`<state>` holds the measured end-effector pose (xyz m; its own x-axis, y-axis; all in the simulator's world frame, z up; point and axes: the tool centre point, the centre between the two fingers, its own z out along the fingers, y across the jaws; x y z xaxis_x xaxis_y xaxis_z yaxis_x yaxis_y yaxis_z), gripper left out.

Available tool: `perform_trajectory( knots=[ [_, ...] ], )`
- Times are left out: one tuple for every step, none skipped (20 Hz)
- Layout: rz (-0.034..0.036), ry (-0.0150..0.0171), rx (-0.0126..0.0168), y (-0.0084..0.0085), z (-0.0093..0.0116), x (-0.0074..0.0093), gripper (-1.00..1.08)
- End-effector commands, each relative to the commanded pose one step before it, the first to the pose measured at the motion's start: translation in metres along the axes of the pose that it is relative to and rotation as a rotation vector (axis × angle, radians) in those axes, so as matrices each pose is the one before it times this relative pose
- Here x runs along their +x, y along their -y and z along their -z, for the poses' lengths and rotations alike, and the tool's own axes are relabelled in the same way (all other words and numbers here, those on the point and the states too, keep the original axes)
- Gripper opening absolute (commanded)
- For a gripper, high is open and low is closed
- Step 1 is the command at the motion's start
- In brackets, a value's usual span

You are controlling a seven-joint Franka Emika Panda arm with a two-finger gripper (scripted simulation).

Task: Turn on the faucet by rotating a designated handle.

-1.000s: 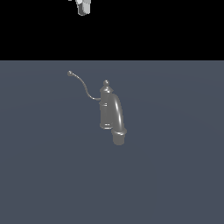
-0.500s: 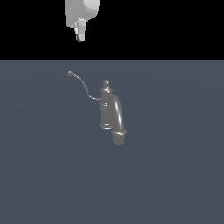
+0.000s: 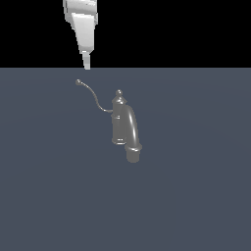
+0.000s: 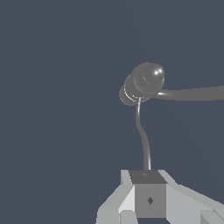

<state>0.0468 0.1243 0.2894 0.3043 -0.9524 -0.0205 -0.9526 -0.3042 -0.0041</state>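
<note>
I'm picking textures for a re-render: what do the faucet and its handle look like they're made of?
The faucet looks like polished grey metal: bright highlights run along its arched spout and knob. The handle looks like thin bent metal wire with a small ball tip, same grey sheen. As renders, that's appearance only.

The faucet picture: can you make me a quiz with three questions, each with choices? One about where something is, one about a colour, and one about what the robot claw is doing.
1. Where does the handle stick out from the faucet in the exterior view?
A. toward the exterior view's left
B. toward the exterior view's right
C. straight down under the spout

2. What colour is the faucet?
A. red
B. grey
C. yellow

3. What is the gripper doing with the handle?
A. squeezing its ball tip
B. hanging above its ball tip without touching it
C. pushing on the spout

Answers:
1. A, the thin curved lever runs from the body out to the exterior view's left.
2. B, the body and spout are shiny grey metal.
3. B, a gap shows between the gripper's tips and the ball tip below.
</note>
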Motion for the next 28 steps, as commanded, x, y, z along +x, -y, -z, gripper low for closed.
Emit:
perform_trajectory(
  knots=[
    [-0.04703,-0.00562,-0.00046,0.00878,-0.01337,-0.0031,-1.0],
    [-0.01538,-0.00192,-0.0004,0.00272,-0.00467,-0.00125,-1.0],
    [-0.01421,-0.00183,-0.00033,0.00246,-0.00435,-0.00122,-1.0],
    [-0.01304,-0.00172,-0.00027,0.00222,-0.00403,-0.00117,-1.0],
    [-0.01189,-0.0016,-0.00022,0.00198,-0.0037,-0.00111,-1.0],
    [-0.01075,-0.00148,-0.00017,0.00175,-0.00336,-0.00103,-1.0],
    [-0.0096,-0.00134,-0.00013,0.00154,-0.00302,-0.00095,-1.0],
    [-0.00846,-0.0012,-0.0001,0.00133,-0.00267,-0.00086,-1.0],
    [-0.00733,-0.00105,-0.00007,0.00114,-0.00233,-0.00075,-1.0],
    [-0.00619,-0.0009,-0.00005,0.00095,-0.00197,-0.00065,-1.0],
    [-0.00507,-0.00074,-0.00004,0.00077,-0.00162,-0.00053,-1.0],
    [-0.00392,-0.00058,-0.00002,0.00059,-0.00126,-0.00043,-1.0],
    [-0.00282,-0.00042,-0.00001,0.00042,-0.0009,-0.0003,-1.0],
    [-0.00167,-0.00025,-0.00001,0.00025,-0.00054,-0.00019,-1.0],
    [-0.00068,-0.0001,0.0,0.00009,-0.00018,0.00001,-1.0],
    [0.0,0.0,0.0,0.0,0.0,0.0,-1.0],
    [0.0,0.0,0.0,0.0,0.0,0.0,-1.0],
    [0.0,0.0,0.0,0.0,0.0,0.0,-1.0],
    [0.00127,0.00009,-0.00055,-0.00021,-0.00006,-0.00019,-1.0],
    [0.0,0.0,0.0,-0.00266,-0.00001,0.00004,-1.0],
    [0.0,0.0,0.0,-0.00268,-0.00001,0.00004,-1.0],
    [0.0,0.0,0.0,-0.0027,-0.00001,0.00004,-1.0],
    [0.0,0.0,0.0,-0.00271,-0.00001,0.00004,-1.0],
    [0.0,0.0,0.0,-0.00273,-0.00001,0.00004,-1.0],
    [0.0,0.0,0.0,-0.00275,-0.00001,0.00004,-1.0],
    [0.0,0.0,0.0,-0.00277,-0.00001,0.00004,-1.0],
    [0.0,0.0,0.0,-0.00279,-0.00001,0.00004,-1.0],
    [0.0,0.0,0.0,-0.0028,-0.00001,0.00004,-1.0]
  ],
)
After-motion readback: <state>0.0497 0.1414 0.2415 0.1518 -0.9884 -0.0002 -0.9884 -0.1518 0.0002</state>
